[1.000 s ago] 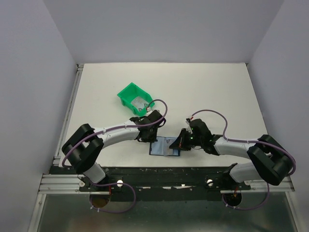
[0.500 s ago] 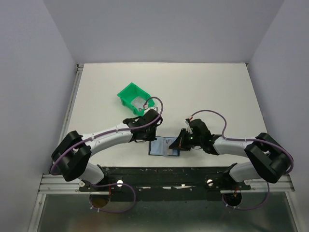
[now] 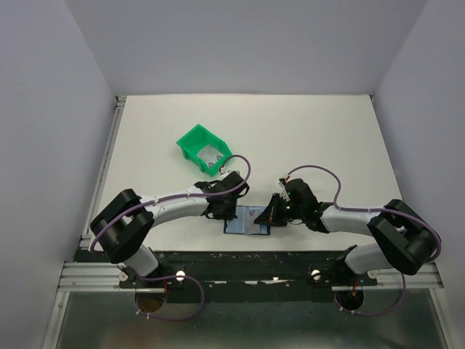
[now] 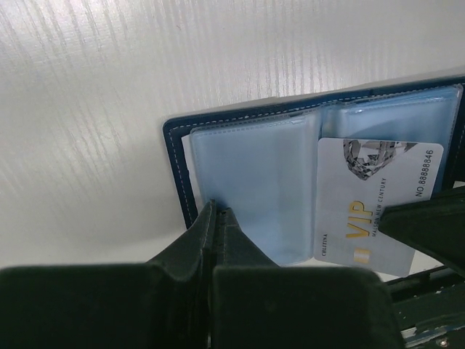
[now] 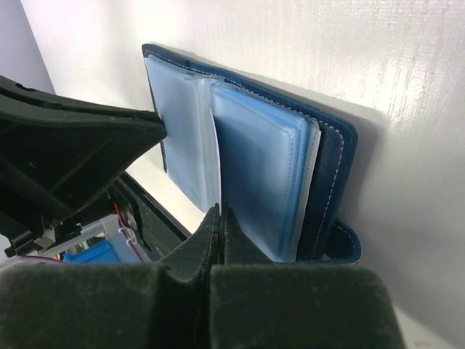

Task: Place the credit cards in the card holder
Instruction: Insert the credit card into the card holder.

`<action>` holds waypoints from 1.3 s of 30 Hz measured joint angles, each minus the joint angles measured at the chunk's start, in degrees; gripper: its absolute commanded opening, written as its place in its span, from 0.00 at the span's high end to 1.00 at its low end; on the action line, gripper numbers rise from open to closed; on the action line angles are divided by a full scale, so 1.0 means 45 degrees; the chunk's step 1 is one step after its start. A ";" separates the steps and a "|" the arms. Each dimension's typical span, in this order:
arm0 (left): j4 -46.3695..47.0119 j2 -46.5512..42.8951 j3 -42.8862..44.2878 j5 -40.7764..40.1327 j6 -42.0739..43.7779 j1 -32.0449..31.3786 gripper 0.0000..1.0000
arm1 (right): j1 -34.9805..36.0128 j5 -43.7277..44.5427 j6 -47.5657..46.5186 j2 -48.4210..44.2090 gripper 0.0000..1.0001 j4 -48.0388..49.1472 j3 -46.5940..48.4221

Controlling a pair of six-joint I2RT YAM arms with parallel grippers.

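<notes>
Left end effector (image 4: 216,215), pinched black wedge, at glossy-sleeved navy card holder (image 4: 176,156)

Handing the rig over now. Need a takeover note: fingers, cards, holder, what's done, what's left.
Left gripper: fingers shut, tips at the left clear sleeve of the open navy-blue folding card holder.
Right gripper: fingers shut on the silver VIP plastic card, which lies over the holder's right half and is not seated.
Green plastic bin: what looks like a second pale card lies inside.
Done: holder open.
Left: seat this card, fetch the other.
</notes>
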 measured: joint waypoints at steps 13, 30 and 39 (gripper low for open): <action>0.0121 0.0301 0.0223 0.0160 -0.0092 0.0005 1.00 | -0.0005 -0.0049 -0.0471 -0.0636 1.00 -0.0083 0.0005; 0.0359 0.0364 0.0223 0.0214 -0.0102 0.0005 1.00 | -0.0005 -0.0053 -0.0549 -0.0607 1.00 -0.0180 0.0005; 0.0364 0.0364 0.0223 0.0219 -0.0092 0.0005 1.00 | -0.0005 -0.0155 -0.0544 -0.0015 1.00 -0.0160 0.0155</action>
